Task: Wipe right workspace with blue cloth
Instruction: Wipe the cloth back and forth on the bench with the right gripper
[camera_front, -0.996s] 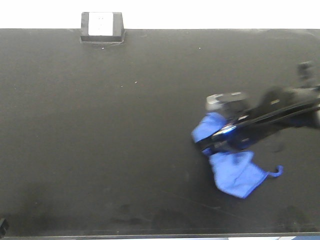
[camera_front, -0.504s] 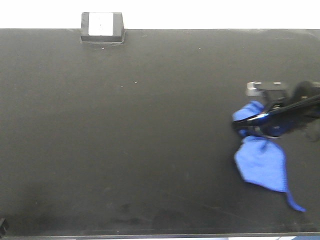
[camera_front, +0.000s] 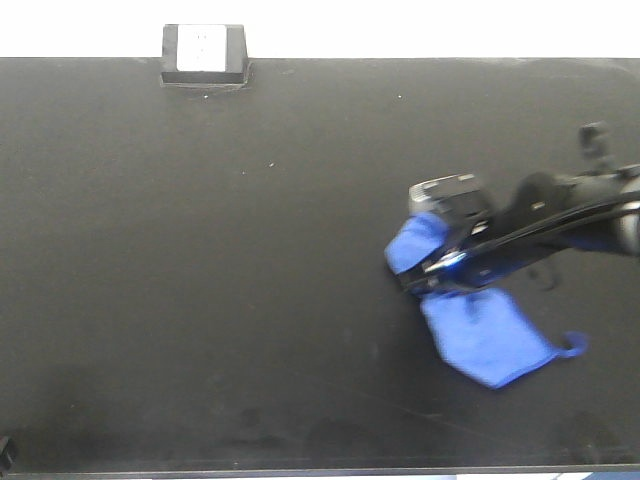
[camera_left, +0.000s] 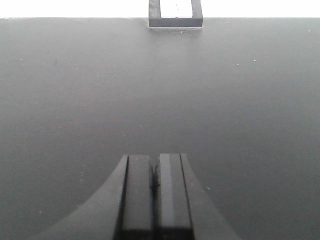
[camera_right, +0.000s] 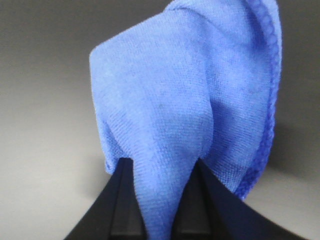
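Pincer first, working from the left: our left pincer (camera_left: 155, 192) is sitting idle with its two pads pressed together and nothing between them, hanging just above bare black bench (camera_front: 200, 300) and pointing toward the small black box (camera_front: 204, 53) with the white face at the far edge. We are not using it for the wipe.

Moving right, our right pincer (camera_front: 440, 272) is clamping the blue cloth (camera_front: 485, 335) by a bunched fold; the right wrist view is showing the fabric (camera_right: 200, 100) pinched between both pads and billowing out ahead of them. In the front view one small lobe is poking out on the left of the pincer, while the larger flap is lying flat on the right workspace, trailing toward the near edge, with a thin hem tail curling off to the right.

We are judging the risks like this. The grip is holding only a narrow pinch, so friction on the matte surface could be dragging the cloth out of the pads during a stroke. The flap is trailing off to one side, so it may be folding under itself and wiping a thinner band than we intend. If we are pressing too low, the pads themselves could be scraping the bench rather than the cloth. The loose tail could also be catching under the arm.

We are seeing no containers here; the box is showing no opening, and nothing is resting on it.
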